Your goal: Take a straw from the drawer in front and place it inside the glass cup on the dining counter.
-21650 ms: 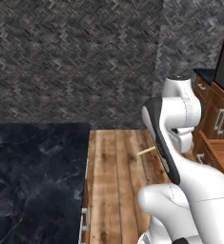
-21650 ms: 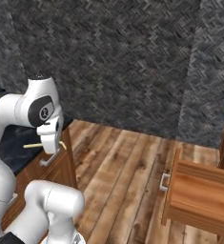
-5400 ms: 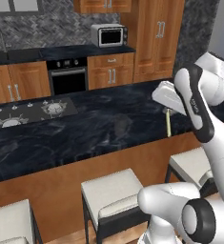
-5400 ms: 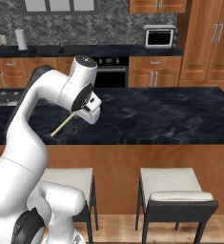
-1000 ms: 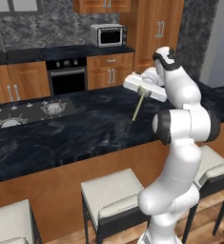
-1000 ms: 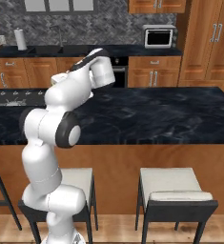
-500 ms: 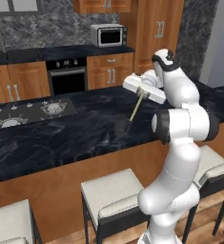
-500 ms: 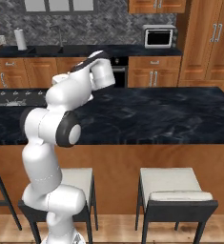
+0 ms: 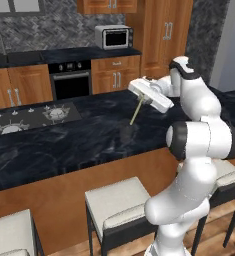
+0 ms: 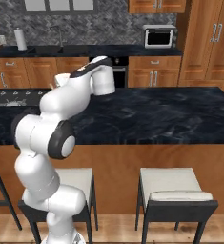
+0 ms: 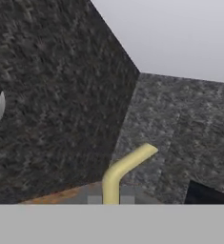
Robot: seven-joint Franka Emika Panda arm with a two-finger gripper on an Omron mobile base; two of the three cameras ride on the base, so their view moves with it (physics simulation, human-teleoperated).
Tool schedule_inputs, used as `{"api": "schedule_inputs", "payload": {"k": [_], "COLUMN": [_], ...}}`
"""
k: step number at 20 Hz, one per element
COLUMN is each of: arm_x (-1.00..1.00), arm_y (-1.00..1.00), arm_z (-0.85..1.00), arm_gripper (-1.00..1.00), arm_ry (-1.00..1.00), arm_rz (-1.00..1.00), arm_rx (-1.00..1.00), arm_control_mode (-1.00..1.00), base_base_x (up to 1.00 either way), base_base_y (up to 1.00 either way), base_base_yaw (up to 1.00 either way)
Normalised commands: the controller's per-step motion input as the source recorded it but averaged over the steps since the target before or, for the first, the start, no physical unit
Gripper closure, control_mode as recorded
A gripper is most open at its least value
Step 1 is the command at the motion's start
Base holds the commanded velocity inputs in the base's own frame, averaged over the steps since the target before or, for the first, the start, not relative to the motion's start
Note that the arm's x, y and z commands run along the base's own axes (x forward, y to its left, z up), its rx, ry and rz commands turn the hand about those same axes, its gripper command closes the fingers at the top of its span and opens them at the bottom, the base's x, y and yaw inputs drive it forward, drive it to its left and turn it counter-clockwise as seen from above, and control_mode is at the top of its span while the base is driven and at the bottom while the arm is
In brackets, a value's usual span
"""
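Left base view has the gripper clamped on the straw, which hangs slanting over the glass cup on the dining counter. Light, thin and bendy, I'd guess; a near-end pinch seems right.

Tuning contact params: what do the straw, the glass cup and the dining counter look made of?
Straw: looks like plastic or paper, matte pale yellow-tan, thin, with a bent end in the hand view; which one is open.
Glass cup: apparently clear glass, the dark surface shows through it.
Dining counter: looks like polished black stone, pale marble veining.
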Motion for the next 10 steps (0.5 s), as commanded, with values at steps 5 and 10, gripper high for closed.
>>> {"api": "schedule_inputs", "payload": {"k": [5,10], "arm_x": [0.00,0.05], "arm_y": [0.07,-0.04], "arm_z": [0.00,0.00], "arm_gripper": [1.00,1.00], "arm_ry": [-0.06,0.00], "arm_rz": [-0.45,-0.35], "arm_rx": [-0.03,0.00], "arm_control_mode": [-1.00,-1.00], "base_base_x": [0.00,0.00], "base_base_y": [0.00,0.00], "base_base_yaw": [0.00,0.00]}}
